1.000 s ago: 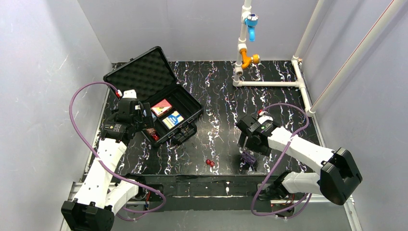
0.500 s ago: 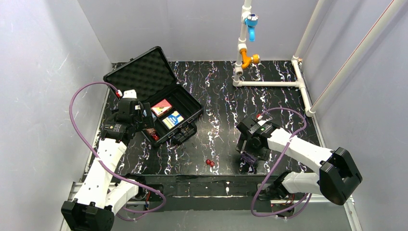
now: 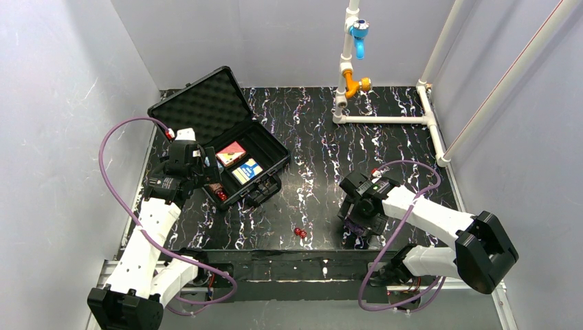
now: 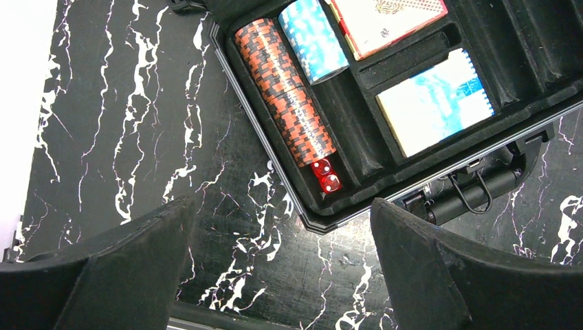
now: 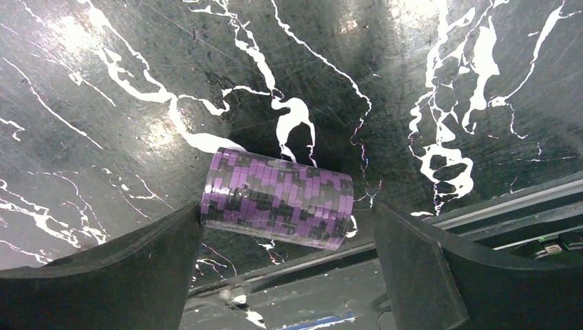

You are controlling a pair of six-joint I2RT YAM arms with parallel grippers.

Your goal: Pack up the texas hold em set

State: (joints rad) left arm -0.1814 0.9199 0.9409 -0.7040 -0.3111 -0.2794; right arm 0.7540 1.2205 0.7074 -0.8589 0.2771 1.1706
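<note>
- Right claw (image 5: 285, 210), spread wide, straddles the purple chip stack (image 5: 278, 198) lying sideways on the tabletop (image 5: 103, 103).
- Next, likely: close on it, carry it to the case (image 3: 199, 106).
- Left claw (image 4: 282, 206) hangs open over that case.

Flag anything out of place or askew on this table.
A purple chip stack lies on its side near the front edge of the table, outside the open case. Two red dice also sit loose on the table. Nothing looks damaged.
</note>
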